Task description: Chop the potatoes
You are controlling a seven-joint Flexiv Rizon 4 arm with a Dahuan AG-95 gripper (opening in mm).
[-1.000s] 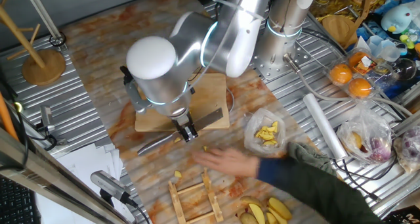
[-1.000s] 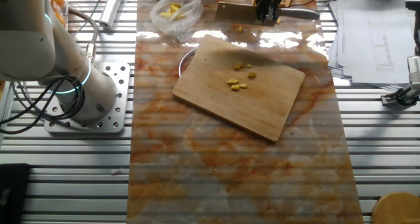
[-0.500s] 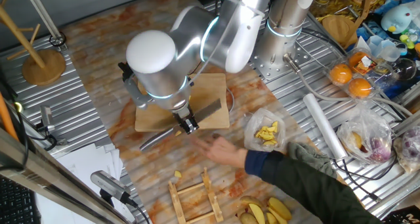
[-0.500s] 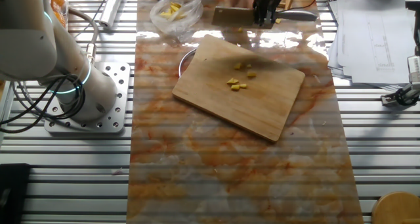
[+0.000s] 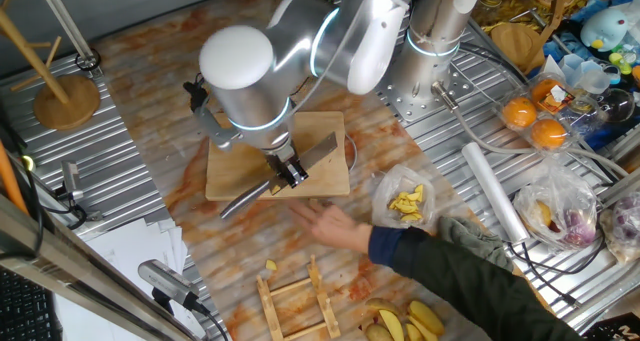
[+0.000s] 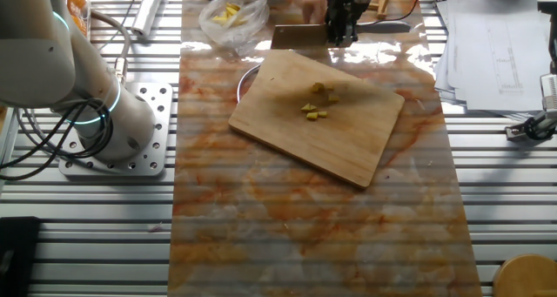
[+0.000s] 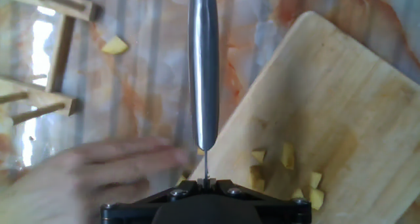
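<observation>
Potatoes (image 7: pixel 287 155) beside end effector (image 7: pixel 205 183) (on board (image 7: pixel 341 106))

One fixed view: high, steep, looking over the arm. Other fixed view: opposite side, looking down the bench (image 6: pixel 305 236) lengthwise. Hand view: close, straight down. All three share the cutting board (image 5: pixel 225 176).

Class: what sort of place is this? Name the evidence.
Probably a robotics lab bench: the arm's base is bolted to a slatted metal table, cables trail about, and a cutting board holds potato chunks.
</observation>
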